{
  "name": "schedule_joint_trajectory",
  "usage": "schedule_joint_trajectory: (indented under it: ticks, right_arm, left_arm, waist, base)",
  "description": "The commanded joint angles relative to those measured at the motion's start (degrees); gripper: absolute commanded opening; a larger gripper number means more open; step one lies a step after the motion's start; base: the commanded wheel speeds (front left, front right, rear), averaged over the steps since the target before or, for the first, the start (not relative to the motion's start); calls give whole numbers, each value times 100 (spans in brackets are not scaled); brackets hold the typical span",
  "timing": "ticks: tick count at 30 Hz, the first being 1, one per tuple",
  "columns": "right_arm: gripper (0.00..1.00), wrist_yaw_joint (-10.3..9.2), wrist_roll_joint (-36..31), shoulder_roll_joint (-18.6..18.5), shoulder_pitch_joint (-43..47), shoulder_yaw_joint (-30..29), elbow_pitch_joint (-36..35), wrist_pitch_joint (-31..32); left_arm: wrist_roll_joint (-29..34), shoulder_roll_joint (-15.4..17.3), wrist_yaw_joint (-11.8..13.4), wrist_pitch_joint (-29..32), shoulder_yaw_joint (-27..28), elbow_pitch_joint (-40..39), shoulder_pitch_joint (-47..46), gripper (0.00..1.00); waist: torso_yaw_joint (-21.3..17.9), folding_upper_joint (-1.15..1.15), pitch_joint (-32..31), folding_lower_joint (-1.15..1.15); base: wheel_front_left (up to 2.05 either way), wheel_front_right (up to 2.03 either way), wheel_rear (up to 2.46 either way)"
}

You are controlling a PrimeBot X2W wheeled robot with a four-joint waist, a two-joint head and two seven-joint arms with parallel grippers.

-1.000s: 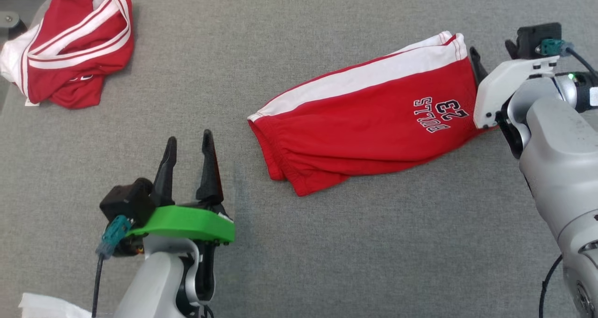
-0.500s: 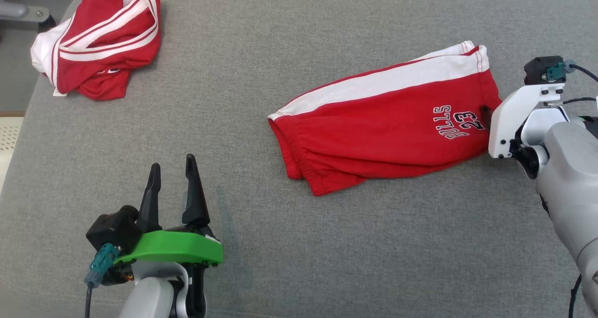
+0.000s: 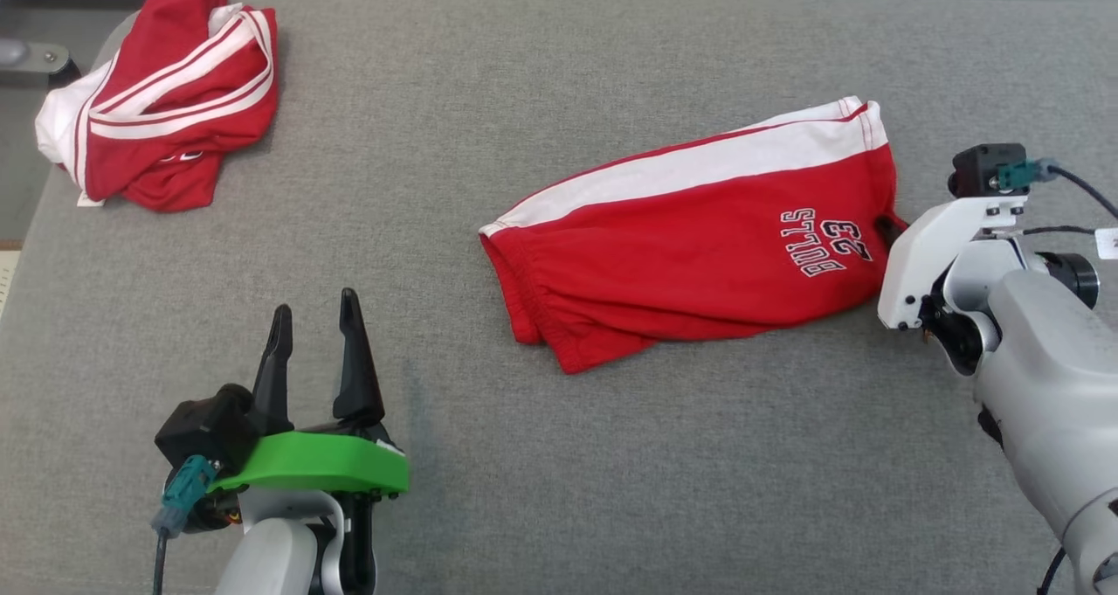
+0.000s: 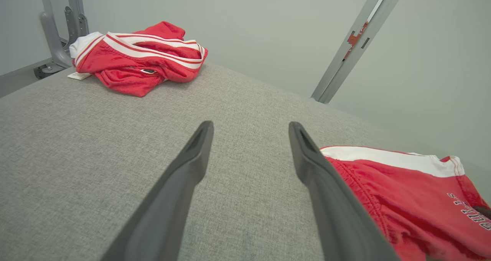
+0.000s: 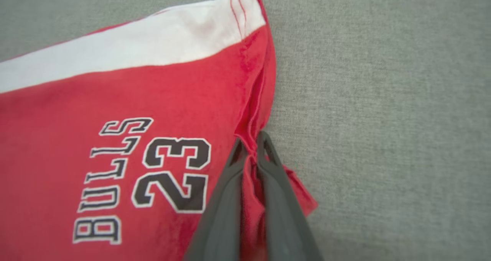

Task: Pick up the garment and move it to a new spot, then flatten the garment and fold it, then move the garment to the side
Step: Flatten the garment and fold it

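We count two garments on the grey woven surface (image 3: pixel 559 473). The red shorts (image 3: pixel 690 254) that we are to handle lie fairly flat right of centre. They have one white side stripe, a gathered elastic waistband toward the middle and "BULLS 23" printed near the hem. A second red-and-white garment (image 3: pixel 166 97) sits crumpled in a heap at the far left corner, well apart from the shorts. Our right gripper (image 5: pixel 251 140) has its two dark fingers pressed together on a pinch of the shorts' hem edge, just beside the number, where the soft knit puckers into folds. Our left gripper (image 3: pixel 315 307) hovers over the surface at the near left, its two tapering fingers spread. Behind the surface stand a slanted metal post (image 4: pixel 353 42) and an upright metal bracket (image 4: pixel 57 38) beside the heap.
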Motion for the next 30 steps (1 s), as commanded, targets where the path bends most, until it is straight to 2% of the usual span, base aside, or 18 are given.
schedule_joint_trajectory:
  ticks: [1, 9, 17, 23, 30]
  right_arm:
    - [0, -3, 108, -31, 187, -1, -71, -158]
    - [0, -5, 653, -48, 965, -144, -493, -993]
    - [0, -5, 795, 135, 1500, -315, -632, -1584]
    - [0, -5, 729, 255, 1562, -389, -512, -1748]
    - [0, -5, 600, 369, 1502, -337, -604, -1928]
  left_arm:
    - [59, 41, -15, -3, 12, 21, -48, 100]
    - [55, 92, -28, 16, 15, 100, 72, 100]
    - [40, 127, -3, 74, -36, 70, 170, 100]
    - [41, 136, -2, 109, -101, 100, 199, 100]
    - [46, 183, -9, 111, -159, 164, 279, 100]
  waist:
    - [-226, 0, -159, 0]
    - [-799, 0, -405, 0]
    - [-1157, 0, -516, 0]
    - [-1169, 0, -601, 0]
    - [-986, 0, -821, 0]
  base:
    - [0, 0, 0]
    - [0, 0, 0]
    - [0, 0, 0]
    - [0, 0, 0]
    - [0, 0, 0]
